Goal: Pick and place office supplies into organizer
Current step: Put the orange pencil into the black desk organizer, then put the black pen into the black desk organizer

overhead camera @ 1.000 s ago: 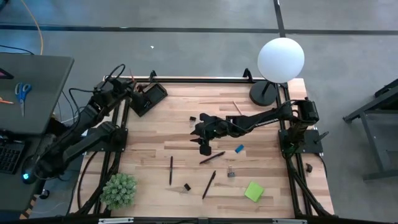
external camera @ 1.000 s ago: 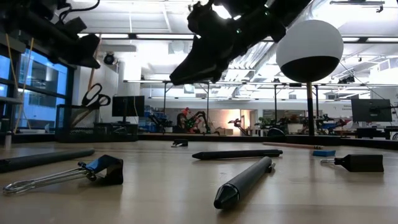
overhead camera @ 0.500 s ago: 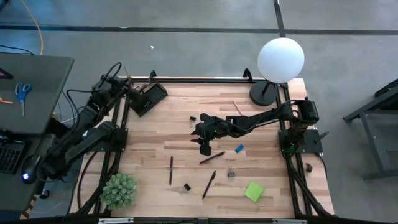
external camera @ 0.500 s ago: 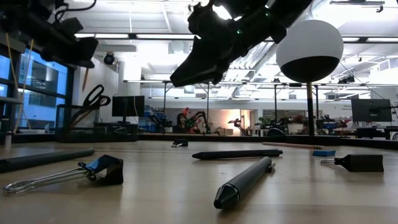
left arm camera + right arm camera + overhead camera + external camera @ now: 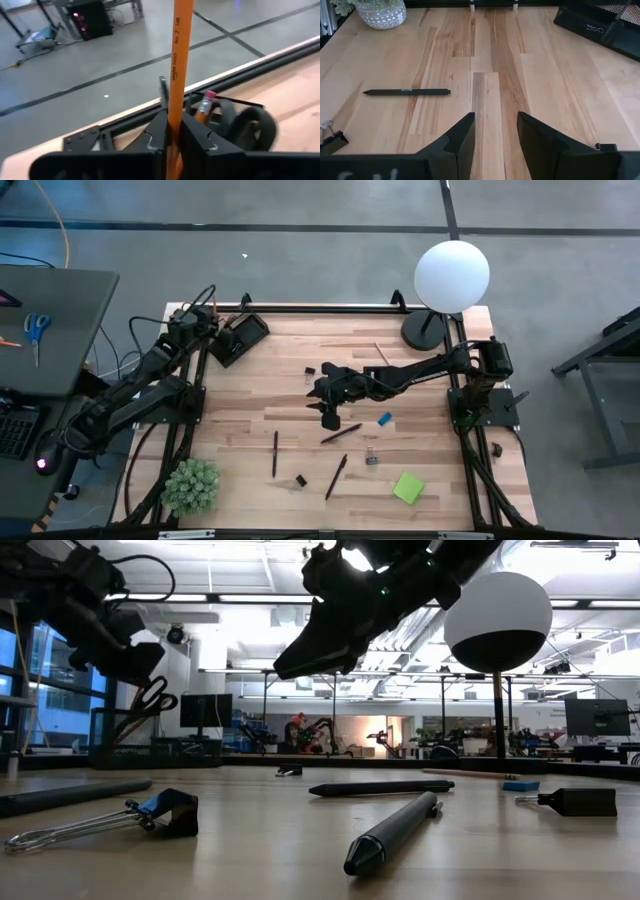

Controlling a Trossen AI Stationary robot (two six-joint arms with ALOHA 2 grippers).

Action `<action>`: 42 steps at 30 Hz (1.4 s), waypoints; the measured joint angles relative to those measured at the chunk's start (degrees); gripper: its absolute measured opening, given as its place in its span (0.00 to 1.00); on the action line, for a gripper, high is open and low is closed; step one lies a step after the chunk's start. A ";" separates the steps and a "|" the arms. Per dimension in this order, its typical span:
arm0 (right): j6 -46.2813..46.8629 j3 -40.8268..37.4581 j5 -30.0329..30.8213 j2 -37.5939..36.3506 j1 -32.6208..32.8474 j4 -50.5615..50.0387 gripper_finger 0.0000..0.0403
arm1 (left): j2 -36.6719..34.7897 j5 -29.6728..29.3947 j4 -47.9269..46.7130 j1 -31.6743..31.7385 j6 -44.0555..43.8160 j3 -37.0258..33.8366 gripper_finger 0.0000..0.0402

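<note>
Up at the far left corner of the light wooden table [image 5: 420,395], the left gripper [image 5: 172,132] is clamped on an orange No. 2 pencil [image 5: 177,60], the shaft standing upright between its dark fingers [image 5: 197,140]. In the left wrist view a second pencil with a pink eraser tip [image 5: 204,106] pokes up just behind those fingers. The black mesh organizer tray [image 5: 240,337] sits right beside the left gripper at that corner.

Over the middle of the table the right gripper [image 5: 495,131] hovers with its two fingers spread apart, nothing between them, bare boards below. A black pen [image 5: 406,92] lies flat on the wood near it. More supplies are scattered on the near half of the table: another black pen [image 5: 336,476], a small blue eraser [image 5: 384,419], a black binder clip [image 5: 371,459] and a green sticky-note pad [image 5: 408,487]. A green spiky potted plant [image 5: 191,485] stands at the near left corner, and a white globe lamp [image 5: 451,275] at the far right.
</note>
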 joint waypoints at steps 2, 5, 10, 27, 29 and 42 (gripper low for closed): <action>-0.08 0.02 -0.02 0.00 0.00 0.00 0.34 | 0.00 0.17 -0.21 -0.02 -0.37 0.00 0.09; -0.11 0.02 -0.02 0.00 0.00 0.00 0.34 | 0.02 -0.45 -1.37 0.00 -1.61 -0.02 0.14; -0.07 0.02 -0.07 0.00 0.00 0.00 0.34 | -0.05 1.20 -1.31 0.00 -2.97 -0.02 0.24; -0.63 0.04 4.07 0.00 -0.49 -1.87 0.34 | -10.05 23.38 -7.80 -0.04 -11.40 7.81 0.28; -1.55 0.04 8.34 0.00 -0.91 -4.58 0.34 | -11.94 26.76 -7.98 -0.04 -12.99 7.87 0.26; -1.12 0.04 3.16 0.67 -0.44 -6.29 0.34 | -13.54 30.07 -7.53 -12.08 -16.81 7.85 0.13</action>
